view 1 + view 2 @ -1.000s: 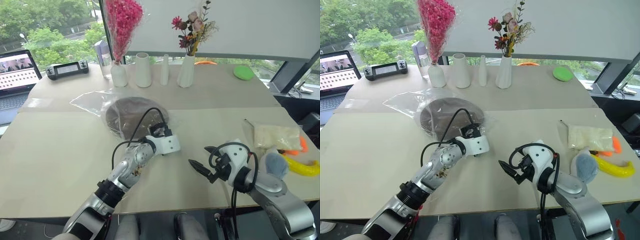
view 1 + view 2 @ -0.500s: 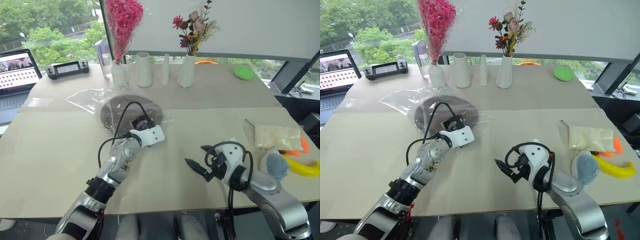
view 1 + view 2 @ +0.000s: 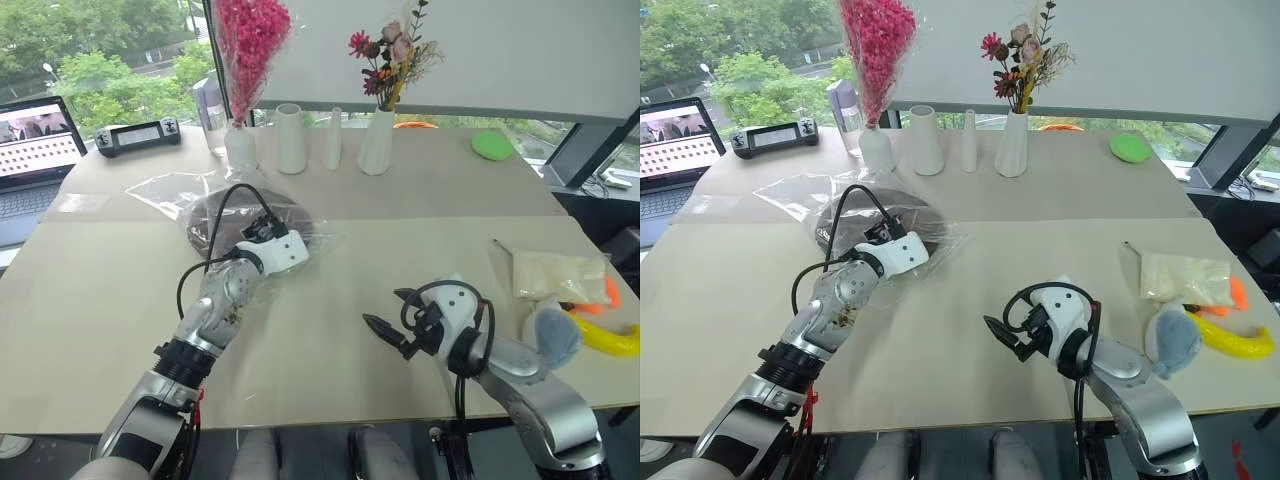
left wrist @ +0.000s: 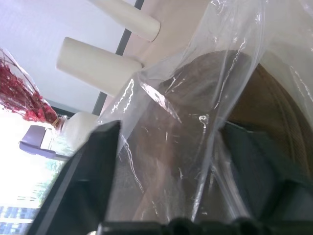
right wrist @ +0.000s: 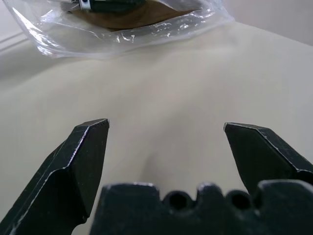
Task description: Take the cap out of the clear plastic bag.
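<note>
The clear plastic bag (image 3: 160, 190) lies crinkled on the table's left middle, with the dark brown cap (image 3: 212, 222) inside it. My left gripper (image 3: 258, 228) reaches level into the bag's near right side, over the cap. In the left wrist view its fingers (image 4: 93, 161) stand apart, with bag film (image 4: 234, 39) and brown cap (image 4: 264, 98) between them. My right gripper (image 3: 385, 310) hovers open over bare table near the front, well to the right of the bag, with nothing between its fingers (image 5: 83, 156).
White vases (image 3: 290, 140) with flowers line the back. A green rounded object (image 3: 490, 145) sits back right. A small bag of pale contents (image 3: 555, 272), a grey-blue pad (image 3: 550, 330) and yellow and orange items (image 3: 605, 338) lie at the right edge. A laptop (image 3: 35, 140) and a controller (image 3: 138, 135) are at back left.
My left gripper has moved left and farther over the table at the bag. Bag and cap have shifted left with it. The right gripper has stayed nearly still.
</note>
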`<state>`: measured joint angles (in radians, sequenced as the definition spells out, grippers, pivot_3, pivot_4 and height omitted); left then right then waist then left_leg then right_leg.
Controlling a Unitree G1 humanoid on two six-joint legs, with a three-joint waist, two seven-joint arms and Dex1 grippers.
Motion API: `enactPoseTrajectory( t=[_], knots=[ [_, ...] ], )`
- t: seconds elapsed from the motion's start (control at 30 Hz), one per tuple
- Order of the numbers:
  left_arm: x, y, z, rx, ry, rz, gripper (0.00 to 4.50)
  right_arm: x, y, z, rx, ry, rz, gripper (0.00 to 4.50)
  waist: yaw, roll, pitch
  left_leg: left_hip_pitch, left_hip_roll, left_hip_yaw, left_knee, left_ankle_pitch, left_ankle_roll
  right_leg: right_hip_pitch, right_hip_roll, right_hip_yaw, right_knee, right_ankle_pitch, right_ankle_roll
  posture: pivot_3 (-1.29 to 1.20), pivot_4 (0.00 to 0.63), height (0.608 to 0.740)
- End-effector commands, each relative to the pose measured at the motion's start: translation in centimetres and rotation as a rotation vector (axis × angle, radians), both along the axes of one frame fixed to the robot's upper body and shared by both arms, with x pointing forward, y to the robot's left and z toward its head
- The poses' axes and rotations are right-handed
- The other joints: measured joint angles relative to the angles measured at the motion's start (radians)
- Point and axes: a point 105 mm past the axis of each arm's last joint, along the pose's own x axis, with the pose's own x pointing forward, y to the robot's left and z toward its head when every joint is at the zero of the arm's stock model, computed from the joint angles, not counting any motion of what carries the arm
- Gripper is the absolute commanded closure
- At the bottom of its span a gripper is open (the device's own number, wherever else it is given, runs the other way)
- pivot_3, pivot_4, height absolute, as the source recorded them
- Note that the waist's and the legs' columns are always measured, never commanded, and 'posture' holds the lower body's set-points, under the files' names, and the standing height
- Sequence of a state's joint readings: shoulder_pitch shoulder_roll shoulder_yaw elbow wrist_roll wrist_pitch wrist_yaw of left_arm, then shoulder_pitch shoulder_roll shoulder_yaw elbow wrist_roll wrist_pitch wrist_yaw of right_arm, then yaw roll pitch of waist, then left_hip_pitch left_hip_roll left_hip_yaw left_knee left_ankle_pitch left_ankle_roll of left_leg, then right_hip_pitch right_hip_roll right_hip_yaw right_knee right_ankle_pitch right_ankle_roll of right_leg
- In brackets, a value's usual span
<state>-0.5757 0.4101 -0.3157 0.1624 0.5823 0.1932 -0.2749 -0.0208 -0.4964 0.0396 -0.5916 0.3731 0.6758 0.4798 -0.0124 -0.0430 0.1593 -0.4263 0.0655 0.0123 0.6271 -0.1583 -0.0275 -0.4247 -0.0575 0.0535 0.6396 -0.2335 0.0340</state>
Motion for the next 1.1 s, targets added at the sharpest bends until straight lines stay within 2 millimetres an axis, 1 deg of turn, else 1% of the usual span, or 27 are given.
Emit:
enactPoseTrajectory(
  t=[0.03,0.17,0.27,0.37,0.53,0.67,0.73,0.83,0.93,1.03,1.1],
  knots=[
    [-0.1,-0.5,3.0,-0.039,-0.096,-0.02,2.93,0.1,0.5,1.0,0.012,-0.059,0.019,0.0,0.0,0.0,0.0,0.0,0.0,0.0,0.0,0.0,0.0,0.0,0.0,0.0,0.0,0.0,0.0,0.0,0.15,0.74],
    [-0.1,-0.6,3.8,-0.071,-0.108,-0.027,4.46,0.2,0.6,1.0,0.015,-0.06,0.021,0.0,-0.001,0.0,0.0,0.0,0.0,0.0,0.0,0.0,0.0,0.0,0.0,0.0,0.0,0.0,0.0,0.0,0.15,0.74],
    [-0.2,-1.0,4.8,-0.109,-0.124,-0.05,4.46,0.3,0.7,1.0,0.017,-0.063,0.022,0.0,-0.001,0.0,0.0,0.0,0.0,0.0,0.0,0.0,0.0,0.0,0.0,0.0,0.0,0.0,0.0,0.0,0.15,0.74],
    [-0.4,-2.2,6.8,-0.163,-0.144,-0.102,4.46,0.4,0.8,1.0,0.022,-0.065,0.026,0.0,0.0,0.0,0.0,0.0,0.0,0.0,0.0,0.0,0.0,0.0,0.0,0.0,0.0,0.0,0.0,0.0,0.15,0.74],
    [-0.2,-2.5,8.8,-0.186,-0.165,-0.118,4.46,0.3,1.1,1.1,0.033,-0.065,0.033,0.0,0.0,0.0,0.0,0.0,0.0,0.0,0.0,0.0,0.0,0.0,0.0,0.0,0.0,0.001,0.002,0.0,0.15,0.74],
    [-0.5,-3.7,9.7,-0.277,-0.057,-0.191,4.46,0.6,1.8,1.2,0.054,-0.074,0.036,0.0,-0.002,0.0,0.0,0.0,0.0,0.0,0.0,0.0,0.0,0.0,0.0,0.0,0.0,0.002,0.003,0.0,0.15,0.74],
    [-0.6,-3.7,9.5,-0.275,0.003,-0.208,4.46,0.9,2.0,1.5,0.089,-0.078,0.023,0.0,-0.004,0.0,0.0,0.0,0.0,0.0,0.0,0.0,0.0,0.0,0.0,0.0,0.0,0.002,0.003,0.0,0.15,0.74],
    [-0.5,-3.3,9.0,-0.287,0.078,-0.207,4.46,2.0,2.0,2.1,0.173,-0.061,-0.03,0.0,-0.005,0.0,0.0,0.0,0.0,0.0,0.0,0.0,0.0,0.0,0.001,0.0,0.001,0.002,0.003,0.0,0.15,0.74],
    [-0.4,-3.1,8.3,-0.314,0.141,-0.203,4.46,2.9,2.7,2.7,0.356,0.035,-0.08,0.0,-0.005,0.0,0.0,0.0,0.0,0.0,0.0,0.0,0.0,0.0,0.001,0.0,0.001,0.002,0.003,0.0,0.15,0.74],
    [-0.4,-3.8,8.0,-0.358,0.192,-0.22,4.46,2.5,5.0,3.7,0.466,0.092,0.002,0.0,-0.004,0.0,0.0,0.0,0.001,-0.001,0.0,0.0,0.0,0.0,0.001,0.0,0.001,0.002,0.003,0.0,0.15,0.74],
    [-0.4,-4.3,7.9,-0.385,0.223,-0.231,4.46,2.5,6.2,4.0,0.523,0.141,0.026,0.0,-0.004,0.0,0.0,-0.001,0.001,-0.001,0.0,0.0,0.0,-0.001,0.001,0.0,0.001,0.002,0.003,0.0,0.15,0.74]
  ],
)
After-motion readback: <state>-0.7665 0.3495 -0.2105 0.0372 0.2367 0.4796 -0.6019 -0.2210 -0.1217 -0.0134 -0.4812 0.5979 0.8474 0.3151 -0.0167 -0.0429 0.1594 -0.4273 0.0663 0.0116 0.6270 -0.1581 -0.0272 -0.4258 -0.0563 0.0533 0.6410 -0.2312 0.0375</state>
